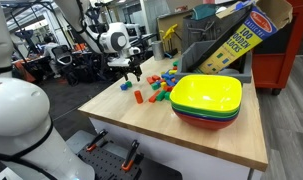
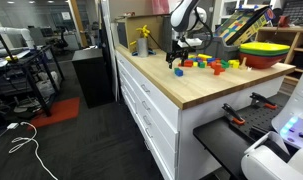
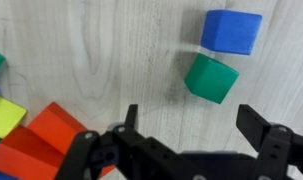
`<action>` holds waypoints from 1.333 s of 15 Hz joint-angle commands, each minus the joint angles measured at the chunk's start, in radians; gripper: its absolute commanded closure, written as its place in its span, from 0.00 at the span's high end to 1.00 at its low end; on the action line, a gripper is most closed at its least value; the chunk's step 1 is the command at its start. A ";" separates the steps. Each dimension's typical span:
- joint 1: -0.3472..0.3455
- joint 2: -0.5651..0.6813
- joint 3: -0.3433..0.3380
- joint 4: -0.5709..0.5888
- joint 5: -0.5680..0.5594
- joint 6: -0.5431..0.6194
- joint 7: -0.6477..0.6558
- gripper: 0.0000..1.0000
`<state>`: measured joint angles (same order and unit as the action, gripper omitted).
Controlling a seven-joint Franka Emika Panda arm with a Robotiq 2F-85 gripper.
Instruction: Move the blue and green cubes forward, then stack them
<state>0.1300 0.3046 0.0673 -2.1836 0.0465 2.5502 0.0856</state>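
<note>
Your pincer stands wide open over the wooden bench and has hold of nothing. In the wrist view its two dark fingers come up from the bottom edge with bare wood between them.

The blue cube sits on the bench near the top of that view. The green cube is just beside it, one step nearer to you and turned at a slight angle to it. Their corners come very close; whether they touch, you cannot tell from here. Both rest flat on the bench and neither is on top of the other. The green cube lies ahead of the gap between the fingers, not inside it, and nothing touches either cube.

To the lower left of the wrist view you have a cluster of red blocks with a yellow block against them, well apart from the two cubes.

In both exterior views your pincer hangs low above the bench at the edge of a scatter of small coloured blocks. There the blue and green cubes are small but can be picked out. A stack of bowls with a yellow one on top stands further along the bench, well away from the pincer, and a yellow box leans behind it
</note>
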 commanded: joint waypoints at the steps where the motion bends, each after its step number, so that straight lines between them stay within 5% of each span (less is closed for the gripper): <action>1: -0.020 -0.047 0.026 -0.014 0.064 -0.051 0.004 1.00; 10: -0.022 -0.119 0.034 -0.132 0.109 -0.055 -0.017 1.00; 20: 0.001 -0.100 0.020 -0.139 0.008 0.026 0.035 1.00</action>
<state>0.1276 0.2182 0.0966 -2.3040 0.0912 2.5413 0.0872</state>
